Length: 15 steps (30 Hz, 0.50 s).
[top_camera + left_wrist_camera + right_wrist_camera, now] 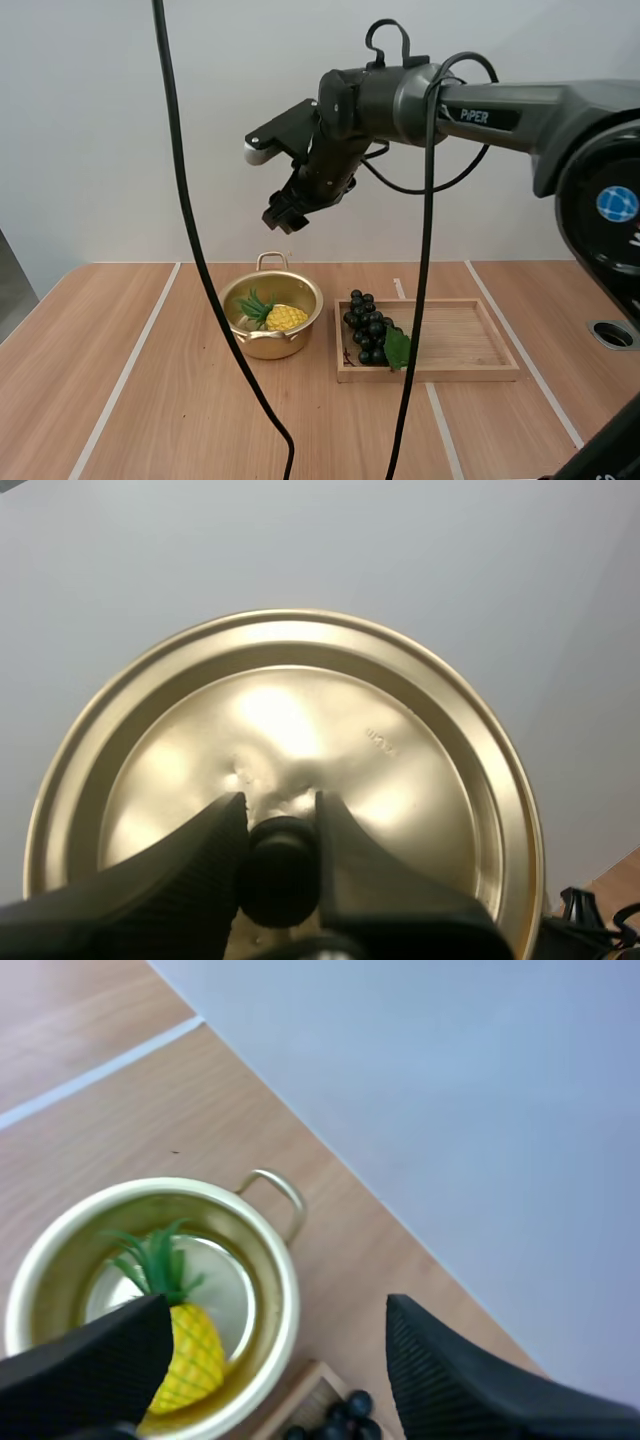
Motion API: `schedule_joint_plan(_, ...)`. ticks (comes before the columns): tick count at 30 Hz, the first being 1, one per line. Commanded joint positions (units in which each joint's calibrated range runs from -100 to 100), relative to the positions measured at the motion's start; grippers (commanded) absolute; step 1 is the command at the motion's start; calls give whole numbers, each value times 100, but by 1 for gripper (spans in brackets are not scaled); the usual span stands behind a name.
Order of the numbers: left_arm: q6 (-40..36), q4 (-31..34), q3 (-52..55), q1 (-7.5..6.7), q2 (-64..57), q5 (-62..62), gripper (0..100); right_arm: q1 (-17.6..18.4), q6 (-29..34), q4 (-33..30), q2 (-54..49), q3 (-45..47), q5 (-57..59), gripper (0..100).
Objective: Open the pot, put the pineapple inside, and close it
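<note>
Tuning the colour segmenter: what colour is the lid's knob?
Black knob on the gold lid, pinched by the left gripper; clearest in the left wrist view.

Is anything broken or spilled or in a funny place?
Nothing stands out. The pineapple lies inside the open pot, the grapes sit on the wooden tray, and the left claw holds the lid by its knob. No spills or damage show.

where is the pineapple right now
In the high view the pineapple lies inside the open gold pot, left of the wooden tray holding the grapes.
</note>
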Motion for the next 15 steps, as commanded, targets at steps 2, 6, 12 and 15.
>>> schedule_joint_plan(2,9,-30,-40,-10,-27,-123,0,-12,723,-1379,-448,-24,295,100)
schedule_joint_plan(6,9,-30,-40,-10,-27,-41,0,-26,1433,-2750,-748,-24,765,100)
schedule_joint_plan(12,9,-30,-40,-10,-27,67,0,-518,2444,-3785,-1181,-24,754,100)
schedule_joint_plan(15,9,-30,-40,-10,-27,67,0,-867,2566,-3748,-1442,-24,504,100)
